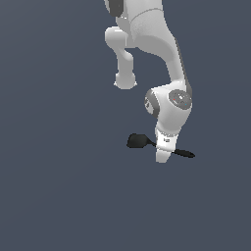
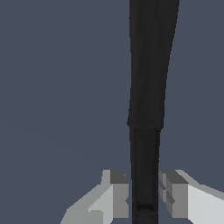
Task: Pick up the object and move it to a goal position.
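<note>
The object [image 1: 137, 141] is a small all-black spoon-like utensil on the dark grey floor. Its rounded head points to the exterior view's left and its thin handle runs to the right, ending past the gripper. My gripper [image 1: 163, 158] points straight down over the middle of the handle and hides that part. In the wrist view the black handle [image 2: 151, 65] runs between the two grey fingers [image 2: 120, 192]. Both pads sit close to its sides, but I do not see my gripper [image 2: 144, 197] shut on the object. I cannot tell whether the object is off the floor.
The arm's white links [image 1: 147, 29] rise behind the gripper towards the top of the exterior view. The floor [image 1: 59, 186] is a plain dark grey surface with nothing else visible on it.
</note>
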You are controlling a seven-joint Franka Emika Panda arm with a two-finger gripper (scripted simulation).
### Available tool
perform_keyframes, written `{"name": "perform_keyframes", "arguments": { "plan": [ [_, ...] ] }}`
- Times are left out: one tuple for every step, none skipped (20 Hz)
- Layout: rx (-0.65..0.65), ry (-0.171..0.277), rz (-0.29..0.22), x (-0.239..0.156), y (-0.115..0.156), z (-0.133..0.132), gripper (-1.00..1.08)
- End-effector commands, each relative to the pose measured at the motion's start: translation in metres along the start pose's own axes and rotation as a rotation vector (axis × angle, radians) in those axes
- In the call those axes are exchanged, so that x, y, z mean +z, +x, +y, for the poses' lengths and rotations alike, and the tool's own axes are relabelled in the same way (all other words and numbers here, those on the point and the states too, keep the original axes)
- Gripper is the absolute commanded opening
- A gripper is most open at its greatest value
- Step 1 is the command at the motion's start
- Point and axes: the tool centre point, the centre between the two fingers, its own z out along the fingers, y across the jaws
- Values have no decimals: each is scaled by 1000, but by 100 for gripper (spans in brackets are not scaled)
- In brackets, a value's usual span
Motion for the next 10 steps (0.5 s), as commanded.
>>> {"name": "perform_keyframes", "arguments": {
  "plan": [
    [2, -1, 0, -7, 21, 6, -100],
    [2, -1, 0, -10, 29, 8, -100],
    [2, -1, 0, -12, 37, 10, -100],
    [2, -1, 0, -14, 44, 11, -100],
    [2, -1, 0, -16, 51, 13, -100],
    [2, -1, 0, -18, 58, 15, -100],
    [2, -1, 0, -20, 64, 17, -100],
    [2, -1, 0, -22, 69, 18, -100],
    [2, -1, 0, -23, 74, 20, -100],
    [2, -1, 0, -24, 79, 21, -100]
  ]
}}
